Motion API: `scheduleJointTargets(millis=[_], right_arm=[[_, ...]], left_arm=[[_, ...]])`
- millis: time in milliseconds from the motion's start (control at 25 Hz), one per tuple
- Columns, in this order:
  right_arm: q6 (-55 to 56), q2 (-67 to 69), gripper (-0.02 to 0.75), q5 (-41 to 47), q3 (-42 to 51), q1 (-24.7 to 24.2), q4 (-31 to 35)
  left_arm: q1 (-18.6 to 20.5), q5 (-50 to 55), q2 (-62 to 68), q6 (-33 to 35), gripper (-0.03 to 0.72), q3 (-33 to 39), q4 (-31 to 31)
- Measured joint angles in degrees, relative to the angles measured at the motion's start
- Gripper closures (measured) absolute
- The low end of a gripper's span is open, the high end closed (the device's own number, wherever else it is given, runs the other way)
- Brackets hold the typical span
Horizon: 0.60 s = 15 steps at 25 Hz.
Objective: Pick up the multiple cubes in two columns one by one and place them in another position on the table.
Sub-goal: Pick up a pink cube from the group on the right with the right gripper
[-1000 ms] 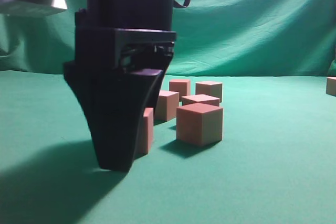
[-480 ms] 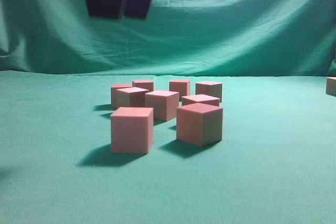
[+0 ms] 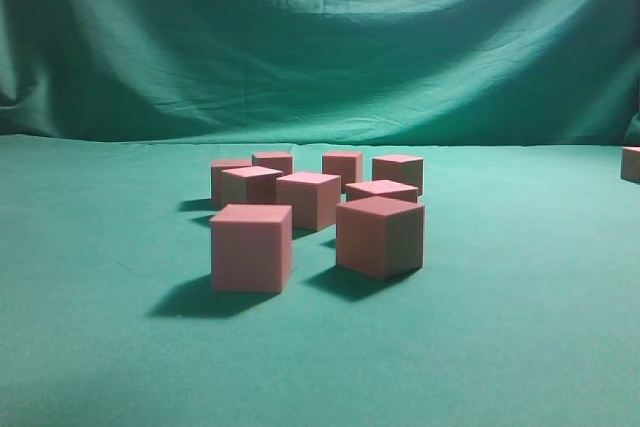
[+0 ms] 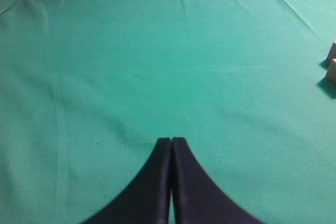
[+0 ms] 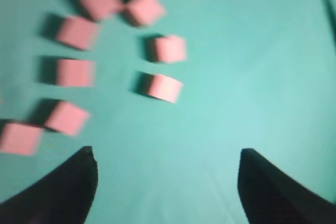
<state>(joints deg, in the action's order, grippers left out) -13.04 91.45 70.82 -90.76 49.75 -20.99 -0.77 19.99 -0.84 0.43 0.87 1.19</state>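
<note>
Several salmon-pink cubes stand in a loose cluster on the green table (image 3: 500,347); the nearest cube (image 3: 250,247) sits front left, another cube (image 3: 380,236) beside it to the right. No gripper shows in the exterior view. In the blurred right wrist view my right gripper (image 5: 167,161) hangs open and empty above bare cloth, with the cubes (image 5: 165,87) spread out ahead and to its left. My left gripper (image 4: 171,140) is shut on nothing over bare cloth, and two cube edges (image 4: 332,69) peek in at the right border.
A lone pink cube (image 3: 630,163) sits at the far right edge of the exterior view. The draped green backdrop (image 3: 320,37) rises behind the table. Green cloth stretches in front of and around the cluster.
The right gripper stood low at the front left cube a second ago, rose off it, and has now left the exterior view. The front left cube stays on the cloth.
</note>
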Motion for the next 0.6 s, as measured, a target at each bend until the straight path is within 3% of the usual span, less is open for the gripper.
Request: scheduleJointTargets(millis=[160,400,600], right_arm=[[4.80,-2.99,0.193,0.25,-0.13,-14.61,2.45],[5.67,-1.97,0.193,0.45,0.62,-36.29,13.84],[6.14,2.44,0.193,-0.18,1.63,-47.46,22.46]], left_arm=[[0.00,0.00,0.00,0.00,0.688,0.00,0.00],[0.00,0.00,0.00,0.00,0.688,0.00,0.00],[0.00,0.00,0.00,0.00,0.688,0.00,0.00]])
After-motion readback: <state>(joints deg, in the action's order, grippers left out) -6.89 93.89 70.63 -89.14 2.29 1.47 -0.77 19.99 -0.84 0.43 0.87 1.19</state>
